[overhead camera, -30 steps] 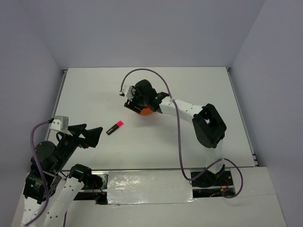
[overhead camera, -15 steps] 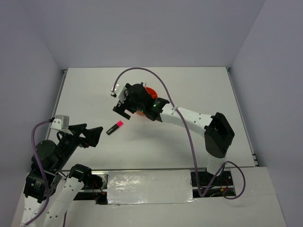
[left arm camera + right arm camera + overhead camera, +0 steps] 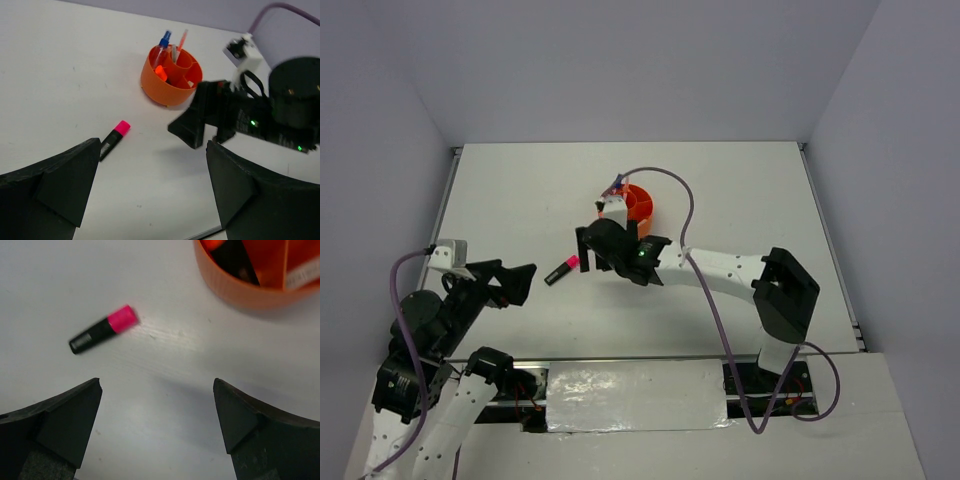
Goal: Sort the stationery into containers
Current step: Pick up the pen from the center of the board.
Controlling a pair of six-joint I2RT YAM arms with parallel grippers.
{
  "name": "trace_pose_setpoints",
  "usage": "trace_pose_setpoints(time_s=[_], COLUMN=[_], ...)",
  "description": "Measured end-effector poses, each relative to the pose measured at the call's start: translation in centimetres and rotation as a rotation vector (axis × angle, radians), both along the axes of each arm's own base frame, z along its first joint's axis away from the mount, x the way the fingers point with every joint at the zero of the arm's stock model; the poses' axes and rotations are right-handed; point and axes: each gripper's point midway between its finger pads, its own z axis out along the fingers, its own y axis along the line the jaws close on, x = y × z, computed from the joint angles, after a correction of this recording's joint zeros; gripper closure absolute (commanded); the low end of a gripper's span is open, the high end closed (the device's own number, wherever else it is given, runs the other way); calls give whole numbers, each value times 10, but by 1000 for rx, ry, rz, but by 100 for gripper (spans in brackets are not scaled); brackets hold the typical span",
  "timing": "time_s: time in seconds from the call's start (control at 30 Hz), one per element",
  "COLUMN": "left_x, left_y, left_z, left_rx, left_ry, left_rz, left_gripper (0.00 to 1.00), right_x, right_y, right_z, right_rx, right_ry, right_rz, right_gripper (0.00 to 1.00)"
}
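Note right gripper swung off orange tub to just right of pink-capped highlighter, jaws spread wide, empty. Locate highlighter flat on table, near-left of tub, untouched. Expect pickup next. Note left gripper wide, idle

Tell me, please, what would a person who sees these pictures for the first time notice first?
The bright orange tub near the middle of the white table stands out most, with a blue-clear marker sticking up from it. Next comes the lone pink-capped highlighter, lying flat on the table, left of the tub in the top view and nearer the arms. The right end effector hangs open close to it, holding nothing.
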Motion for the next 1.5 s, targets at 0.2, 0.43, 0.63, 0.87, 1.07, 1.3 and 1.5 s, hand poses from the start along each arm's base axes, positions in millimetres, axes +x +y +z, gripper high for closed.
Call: trace_pose_setpoints(time_s=[0.2, 0.43, 0.63, 0.87, 1.07, 1.3, 1.5], left_x=[40, 79, 104, 120, 129, 139, 142], left_y=[-3, -25, -29, -34, -27, -24, -27], left_z=[-41, -117, -180, -222, -248, -263, -269], left_rx=[68, 93, 142, 187, 230, 251, 250], left_ry=[247, 551, 735, 813, 856, 860, 852], left_rz=[54, 38, 73, 62, 105, 134, 133], left_gripper=[1, 1, 1, 1, 1, 6, 23], right_x=[-31, -54, -83, -103, -112, -116, -121], right_y=[-48, -68, -84, -97, -95, -87, -81], right_z=[-27, 50, 57, 37, 36, 39, 30], right_rx=[8, 190, 233, 200, 218, 233, 214], right_ry=[97, 14, -4, 18, 16, 11, 29], right_rz=[-83, 2, 125, 205, 256, 301, 332], right_gripper=[0, 0, 0, 0, 0, 0, 0])
